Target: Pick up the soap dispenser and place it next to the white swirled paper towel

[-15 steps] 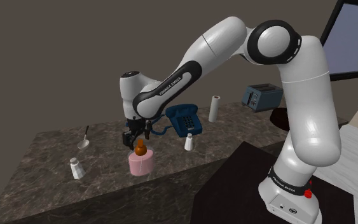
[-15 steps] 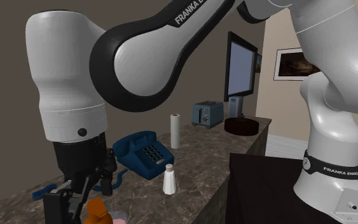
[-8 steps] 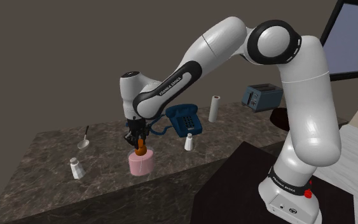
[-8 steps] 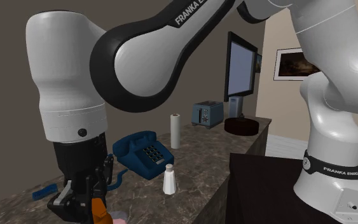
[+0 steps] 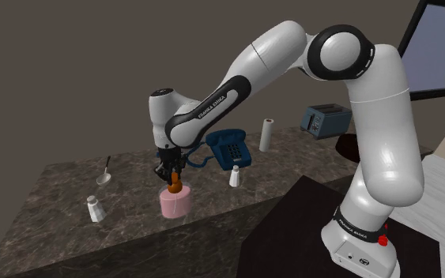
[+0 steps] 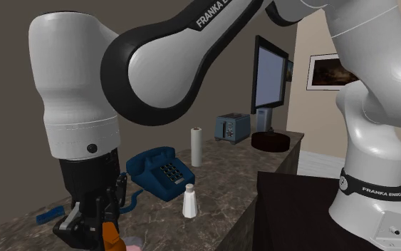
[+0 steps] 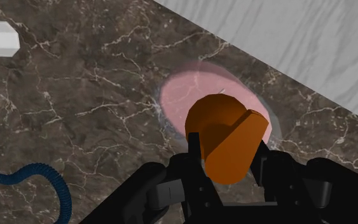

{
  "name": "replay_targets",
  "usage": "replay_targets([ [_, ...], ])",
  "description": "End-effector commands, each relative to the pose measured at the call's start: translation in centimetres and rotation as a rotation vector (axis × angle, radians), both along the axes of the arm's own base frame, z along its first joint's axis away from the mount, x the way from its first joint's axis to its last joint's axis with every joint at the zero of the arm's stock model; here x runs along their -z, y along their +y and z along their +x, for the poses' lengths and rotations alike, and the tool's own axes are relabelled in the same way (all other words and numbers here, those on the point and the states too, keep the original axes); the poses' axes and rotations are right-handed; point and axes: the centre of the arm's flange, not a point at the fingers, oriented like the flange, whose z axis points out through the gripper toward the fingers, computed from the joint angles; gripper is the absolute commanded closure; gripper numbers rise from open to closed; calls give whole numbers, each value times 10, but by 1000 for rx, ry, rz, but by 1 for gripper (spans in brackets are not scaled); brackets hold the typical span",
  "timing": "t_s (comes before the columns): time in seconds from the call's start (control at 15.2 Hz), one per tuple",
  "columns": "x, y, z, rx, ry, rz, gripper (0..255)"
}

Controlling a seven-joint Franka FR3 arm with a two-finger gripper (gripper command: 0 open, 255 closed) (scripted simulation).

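One translucent pink soap dispenser (image 5: 175, 205) with an orange pump top (image 7: 225, 143) is standing on the dark veined marble worktop (image 5: 54, 189), close to its near edge. The black end effector (image 7: 227, 153) is clamping that orange top, one finger pressing in on each side, with the pink body sitting below.

Two small white shakers are flanking it. One shaker (image 5: 95, 209) is off toward the shoulder view's left. The other (image 5: 234, 177) is toward the right, just beside the single blue push-button telephone (image 5: 228, 148).

One white paper towel roll (image 5: 267, 134) is standing upright beyond the telephone, well apart from the dispenser. One grey-blue toaster (image 5: 326, 120) is sitting farther back.

In the second exterior view the bottom edge is cutting the dispenser off, and just a sliver of orange is peeking out under the end effector. A small white object (image 5: 103, 175) at the wrist view's top-left edge is proving too small to identify.
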Motion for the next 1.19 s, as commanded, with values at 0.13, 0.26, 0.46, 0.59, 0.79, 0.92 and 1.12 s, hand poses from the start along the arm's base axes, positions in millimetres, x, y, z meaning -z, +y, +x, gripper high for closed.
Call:
replay_targets([
  [0.13,-15,0,0,0,1,-1,255],
  [0.26,-26,0,0,0,1,-1,255],
  [0.46,-42,0,0,0,1,-1,255],
  [0.59,-52,0,0,0,1,-1,255],
  [0.79,-68,0,0,0,1,-1,255],
  [0.92,-79,0,0,0,1,-1,255],
  [1.12,-94,0,0,0,1,-1,255],
])
